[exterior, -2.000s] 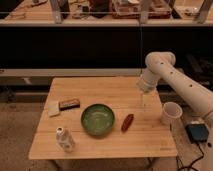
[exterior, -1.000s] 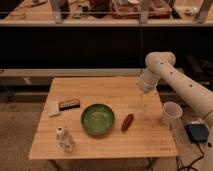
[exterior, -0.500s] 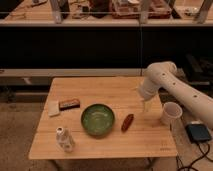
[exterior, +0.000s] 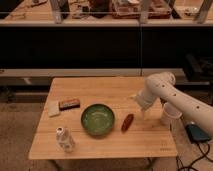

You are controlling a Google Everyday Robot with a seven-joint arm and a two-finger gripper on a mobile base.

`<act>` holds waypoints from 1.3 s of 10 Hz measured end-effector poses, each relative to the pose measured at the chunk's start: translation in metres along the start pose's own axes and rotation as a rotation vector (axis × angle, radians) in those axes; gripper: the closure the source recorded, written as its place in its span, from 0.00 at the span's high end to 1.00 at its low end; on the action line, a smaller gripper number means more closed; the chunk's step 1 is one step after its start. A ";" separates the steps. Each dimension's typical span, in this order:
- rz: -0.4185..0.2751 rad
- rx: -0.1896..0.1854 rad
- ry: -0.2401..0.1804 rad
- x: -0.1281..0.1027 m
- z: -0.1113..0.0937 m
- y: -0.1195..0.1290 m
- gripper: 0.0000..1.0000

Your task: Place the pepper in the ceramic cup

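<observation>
My gripper hangs over the right part of the wooden table, at the end of my white arm, which reaches in from the right side of the view. Whether the claw is clenched or released I cannot tell, but nothing shows in its hold.

The pepper, small, dark red and tapered, lies flat on the bare wood just below and to the left of my gripper in the camera view, apart from it. It lies at a slant, one end pointing up and to the right, and sits just beside the right rim of the green bowl, with a narrow strip of table between the two.

The ceramic cup stands upright at the right edge of the table (my forearm crosses in front of its top, so part of the rim is hidden). It is to the right of my gripper, and the gripper comes between it and the pepper.

Further left, a flat brown block lies beside a pale flat piece near the table's left edge. A small white patterned bottle stands near the front left corner. A dark device sits on the floor to the right of the table.
</observation>
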 end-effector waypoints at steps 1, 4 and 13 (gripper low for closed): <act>-0.021 -0.004 -0.004 -0.005 0.004 0.000 0.80; -0.149 -0.001 -0.054 -0.025 0.013 0.001 0.80; -0.199 -0.033 -0.058 -0.012 0.042 0.002 0.80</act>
